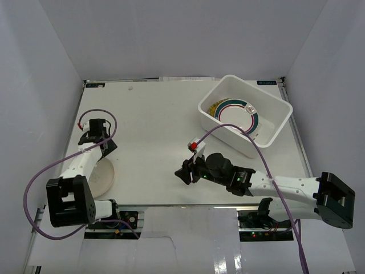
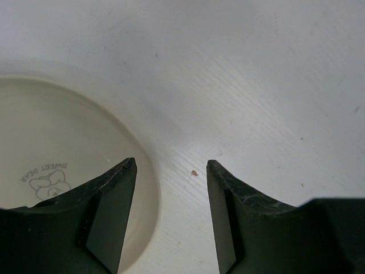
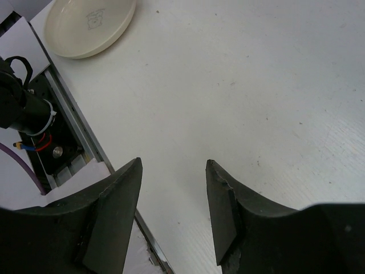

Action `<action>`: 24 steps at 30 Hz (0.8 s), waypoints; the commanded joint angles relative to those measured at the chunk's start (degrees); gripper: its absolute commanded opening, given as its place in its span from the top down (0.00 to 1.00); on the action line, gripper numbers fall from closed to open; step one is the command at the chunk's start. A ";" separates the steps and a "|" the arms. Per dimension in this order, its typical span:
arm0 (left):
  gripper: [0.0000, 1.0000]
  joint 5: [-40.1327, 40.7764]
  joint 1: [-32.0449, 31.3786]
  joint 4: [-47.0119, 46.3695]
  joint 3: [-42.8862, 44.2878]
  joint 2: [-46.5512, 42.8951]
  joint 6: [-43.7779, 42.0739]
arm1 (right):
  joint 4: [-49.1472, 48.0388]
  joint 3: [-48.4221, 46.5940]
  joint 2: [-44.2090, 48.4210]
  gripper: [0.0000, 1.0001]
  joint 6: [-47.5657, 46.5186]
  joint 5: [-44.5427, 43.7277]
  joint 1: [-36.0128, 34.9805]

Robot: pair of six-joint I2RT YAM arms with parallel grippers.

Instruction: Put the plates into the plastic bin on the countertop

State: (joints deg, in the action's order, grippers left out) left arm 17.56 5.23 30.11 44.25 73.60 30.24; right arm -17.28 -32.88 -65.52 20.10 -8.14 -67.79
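One cream plate, rim under left hand

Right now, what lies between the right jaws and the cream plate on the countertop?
Only bare countertop up to the cream plate; the right wrist and top views show it.

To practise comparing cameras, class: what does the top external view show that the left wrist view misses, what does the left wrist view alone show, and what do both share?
Only the top external view shows the plastic bin holding a green-and-red-rimmed plate, and the right gripper over the countertop. Only the left wrist view shows the SWEET DEAR bow print inside the cream plate. Both show that cream plate, the white countertop, and the left gripper, its jaws open.
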 commanded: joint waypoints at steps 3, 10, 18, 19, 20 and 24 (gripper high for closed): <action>0.37 0.81 0.30 5.48 -2.23 -2.06 3.41 | -1.35 -1.31 0.21 0.44 -0.85 -1.44 -0.06; 0.44 0.10 0.30 3.47 -2.50 5.40 4.74 | -1.44 -0.17 1.09 0.43 -0.32 -1.61 -0.15; 1.00 -6.74 -0.31 1.18 -1.10 3.84 2.90 | 1.45 0.02 3.38 0.33 -0.85 -2.93 1.77; 1.00 -8.32 -0.66 0.92 -1.36 2.78 2.37 | 2.76 -0.51 3.46 0.31 -0.85 -2.32 3.00; 1.00 -11.47 -2.32 0.13 -1.53 1.56 1.06 | 4.60 -1.65 3.73 0.26 -0.94 -1.10 6.49; 1.00 -16.68 -12.06 -1.54 -1.97 -4.68 -1.67 | 6.90 -4.90 4.96 0.13 0.38 11.62 17.23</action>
State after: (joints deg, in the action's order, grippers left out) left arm 13.76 -0.60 34.04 43.07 73.52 29.41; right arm -12.23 -33.61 -62.63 20.21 -4.40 -56.47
